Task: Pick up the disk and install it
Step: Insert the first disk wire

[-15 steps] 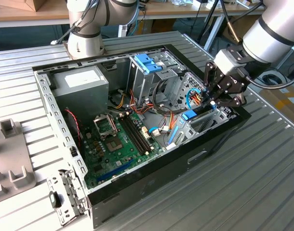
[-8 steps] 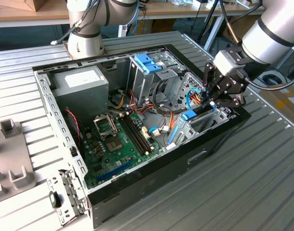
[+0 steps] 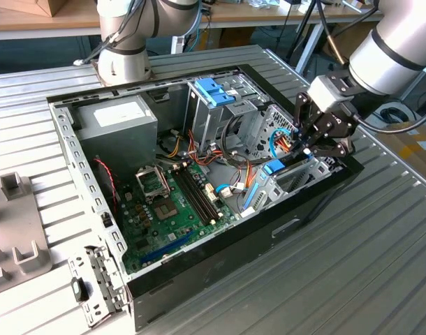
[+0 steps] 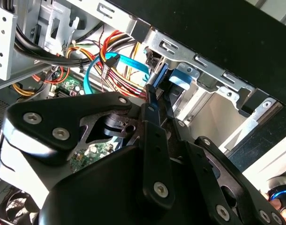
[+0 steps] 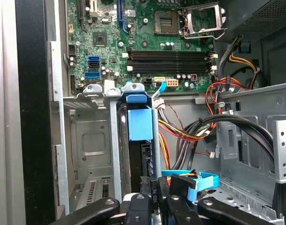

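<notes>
The disk (image 3: 274, 167) stands on edge in the metal drive bay (image 3: 297, 180) at the open computer case's corner, on the exterior view's right. Its light blue frame (image 5: 139, 124) faces the motherboard, and its dark edge runs back toward my gripper. In the first wrist view my gripper (image 5: 159, 190) sits at the disk's near end. Its black fingers (image 4: 152, 101) stand close together and reach the blue frame (image 4: 178, 79). In the exterior view my gripper (image 3: 305, 150) hangs just above the bay, tilted into the case.
Orange, red and black cables with a blue ribbon (image 5: 199, 180) crowd the space beside the bay. A second cage with a blue handle (image 3: 214, 91), the grey power-supply box (image 3: 115, 118) and the motherboard (image 3: 171, 202) fill the case. Another arm's base (image 3: 122, 63) stands behind it.
</notes>
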You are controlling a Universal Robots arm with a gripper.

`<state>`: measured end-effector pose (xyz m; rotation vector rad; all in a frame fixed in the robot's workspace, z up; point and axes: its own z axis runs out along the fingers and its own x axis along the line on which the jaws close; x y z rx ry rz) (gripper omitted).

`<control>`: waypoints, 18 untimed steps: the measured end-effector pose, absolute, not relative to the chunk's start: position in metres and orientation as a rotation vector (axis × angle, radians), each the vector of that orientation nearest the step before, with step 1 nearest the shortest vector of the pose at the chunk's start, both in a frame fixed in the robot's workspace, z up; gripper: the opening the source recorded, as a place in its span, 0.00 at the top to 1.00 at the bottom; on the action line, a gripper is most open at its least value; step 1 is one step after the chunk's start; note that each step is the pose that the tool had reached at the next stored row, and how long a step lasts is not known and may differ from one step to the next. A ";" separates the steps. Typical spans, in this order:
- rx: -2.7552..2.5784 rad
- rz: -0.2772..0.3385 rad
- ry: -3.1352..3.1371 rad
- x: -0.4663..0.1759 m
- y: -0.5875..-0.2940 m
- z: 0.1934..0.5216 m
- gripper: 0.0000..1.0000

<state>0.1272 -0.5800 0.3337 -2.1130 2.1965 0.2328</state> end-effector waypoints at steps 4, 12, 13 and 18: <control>-2.113 0.233 2.196 0.127 -0.580 0.333 0.82; -2.113 0.233 2.196 0.127 -0.580 0.333 0.74; -2.113 0.233 2.196 0.127 -0.580 0.333 0.74; -2.113 0.233 2.196 0.127 -0.580 0.343 0.74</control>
